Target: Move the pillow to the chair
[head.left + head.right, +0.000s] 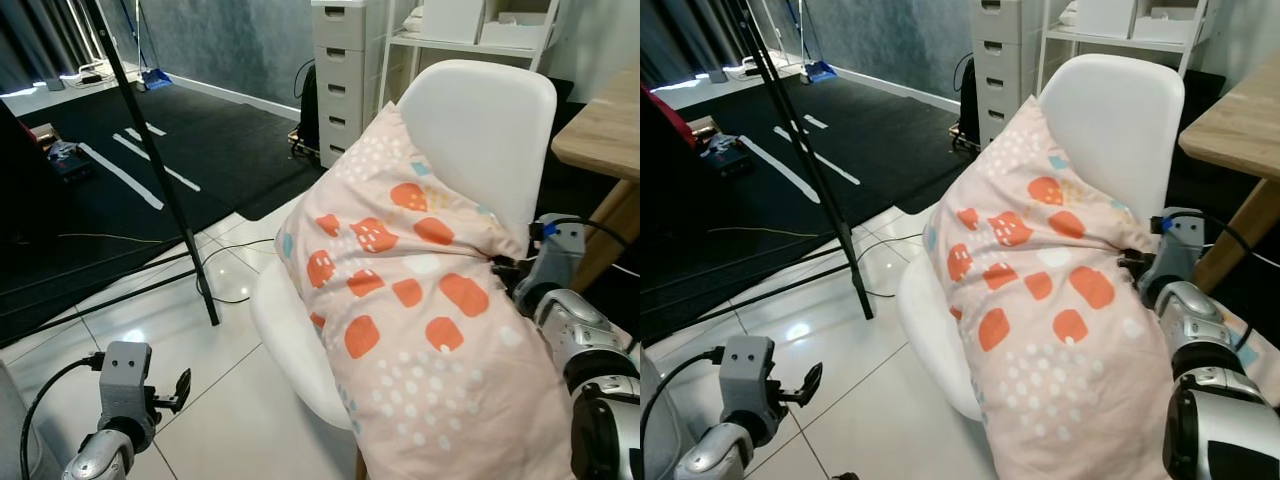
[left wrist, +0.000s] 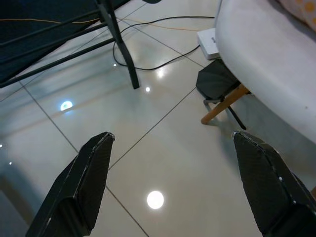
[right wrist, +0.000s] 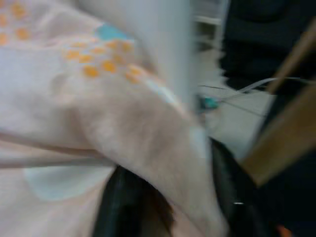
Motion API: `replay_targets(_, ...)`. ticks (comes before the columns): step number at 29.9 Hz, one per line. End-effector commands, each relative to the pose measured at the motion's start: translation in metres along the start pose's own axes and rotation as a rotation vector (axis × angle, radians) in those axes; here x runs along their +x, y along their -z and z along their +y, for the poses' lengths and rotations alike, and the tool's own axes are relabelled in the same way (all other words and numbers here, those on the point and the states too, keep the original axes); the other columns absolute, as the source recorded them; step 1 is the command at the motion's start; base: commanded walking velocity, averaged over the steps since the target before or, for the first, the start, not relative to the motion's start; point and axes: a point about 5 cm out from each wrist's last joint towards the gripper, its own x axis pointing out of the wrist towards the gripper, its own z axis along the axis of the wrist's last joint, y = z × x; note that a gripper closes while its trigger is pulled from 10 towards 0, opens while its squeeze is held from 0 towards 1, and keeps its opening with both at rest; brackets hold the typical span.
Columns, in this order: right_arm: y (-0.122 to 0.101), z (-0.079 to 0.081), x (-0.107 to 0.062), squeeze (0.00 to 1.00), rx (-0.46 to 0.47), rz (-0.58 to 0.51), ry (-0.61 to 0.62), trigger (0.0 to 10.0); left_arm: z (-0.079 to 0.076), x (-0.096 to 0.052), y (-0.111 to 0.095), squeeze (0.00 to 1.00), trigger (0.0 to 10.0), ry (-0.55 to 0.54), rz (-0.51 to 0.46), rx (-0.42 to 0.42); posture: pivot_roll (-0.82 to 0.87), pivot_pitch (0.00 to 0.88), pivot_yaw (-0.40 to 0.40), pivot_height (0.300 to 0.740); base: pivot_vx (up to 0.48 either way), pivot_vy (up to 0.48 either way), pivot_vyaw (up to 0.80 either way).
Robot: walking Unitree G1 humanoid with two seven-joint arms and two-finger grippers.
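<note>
A pale pink pillow (image 1: 410, 300) with orange and white patches leans on the white chair (image 1: 490, 120), its top against the backrest and its lower end hanging past the seat's front. My right gripper (image 1: 503, 268) is at the pillow's right edge, shut on a fold of its fabric (image 3: 163, 163), with a black finger (image 3: 118, 207) on each side of the fold. My left gripper (image 2: 173, 192) hangs low over the tiled floor beside the chair seat (image 2: 266, 64), open and holding nothing.
A black tripod leg (image 1: 160, 170) slants to the floor left of the chair, with cables (image 1: 225, 285) trailing on the tiles. A white drawer unit (image 1: 345, 70) stands behind the chair. A wooden table (image 1: 600, 130) is at the right. A dark mat (image 1: 120, 180) covers the floor at the left.
</note>
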Motion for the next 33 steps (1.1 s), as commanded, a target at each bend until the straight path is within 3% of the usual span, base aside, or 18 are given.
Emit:
replay_targets(1,-0.001,-0.01,-0.002,1.0,0.016,-0.012,0.063,10.0,0.0,-0.002,0.004,0.0,10.0,-0.005,0.018,-0.001,-0.16,0.073,0.059,0.365,0.0,0.0,0.0)
replay_targets(6,-0.015,-0.015,-0.002,1.0,-0.001,-0.068,0.079,10.0,-0.001,-0.001,0.004,0.0,10.0,-0.002,0.018,-0.003,-0.16,0.06,0.055,0.365,0.0,0.0,0.0)
replay_targets(11,-0.03,-0.007,0.001,1.0,-0.016,-0.119,0.031,10.0,-0.001,0.0,0.003,0.0,10.0,-0.001,0.015,-0.005,-0.16,0.056,0.053,0.365,0.0,0.0,0.0)
replay_targets(14,-0.053,0.012,0.004,1.0,-0.045,-0.193,-0.053,10.0,-0.002,0.001,0.002,0.0,10.0,-0.003,0.01,-0.01,-0.16,0.051,0.051,0.365,0.0,0.0,0.0)
replay_targets(17,-0.061,0.02,0.005,1.0,-0.049,-0.214,-0.089,10.0,-0.002,0.001,0.002,0.0,10.0,-0.005,0.008,-0.011,-0.16,0.05,0.049,0.365,0.0,0.0,0.0)
replay_targets(18,-0.067,0.031,0.005,0.92,-0.015,-0.229,-0.161,10.0,-0.001,0.001,0.002,0.0,10.0,-0.009,0.006,-0.015,-0.17,0.048,0.048,0.365,0.0,0.0,0.0)
replay_targets(20,-0.071,0.038,0.005,0.92,0.01,-0.241,-0.216,10.0,-0.001,0.001,0.002,0.0,10.0,-0.012,0.004,-0.018,-0.17,0.048,0.046,0.365,0.0,0.0,0.0)
replay_targets(21,-0.076,0.05,0.004,0.0,0.038,-0.252,-0.306,10.0,-0.001,0.001,0.002,0.0,10.0,-0.013,0.002,-0.019,-0.17,0.048,0.044,0.365,0.0,0.0,0.0)
replay_targets(22,-0.081,0.061,0.001,0.0,0.062,-0.261,-0.395,10.0,-0.001,0.001,0.001,0.0,10.0,-0.014,0.001,-0.019,-0.18,0.048,0.042,0.365,0.0,0.0,0.0)
replay_targets(25,-0.083,0.068,0.0,0.0,0.074,-0.266,-0.45,10.0,-0.001,0.001,0.001,0.0,10.0,-0.015,0.001,-0.019,-0.18,0.048,0.042,0.365,0.0,0.0,0.0)
replay_targets(28,-0.084,0.088,-0.007,0.0,0.095,-0.269,-0.591,10.0,-0.001,0.004,0.0,0.0,10.0,-0.022,-0.002,-0.021,-0.18,0.034,0.04,0.37,0.0,0.0,0.0)
replay_targets(30,-0.084,0.088,-0.007,0.0,0.095,-0.269,-0.591,10.0,-0.001,0.004,0.0,0.0,10.0,-0.022,-0.002,-0.021,-0.18,0.034,0.04,0.37,0.0,0.0,0.0)
replay_targets(32,-0.07,0.104,-0.009,0.0,0.107,-0.24,-0.665,10.0,0.001,0.009,-0.003,0.0,10.0,-0.04,-0.004,-0.023,-0.15,0.01,0.048,0.38,0.0,0.0,0.0)
replay_targets(33,-0.07,0.104,-0.009,0.0,0.107,-0.24,-0.665,10.0,0.001,0.009,-0.003,0.0,10.0,-0.04,-0.004,-0.023,-0.15,0.01,0.048,0.38,0.0,0.0,0.0)
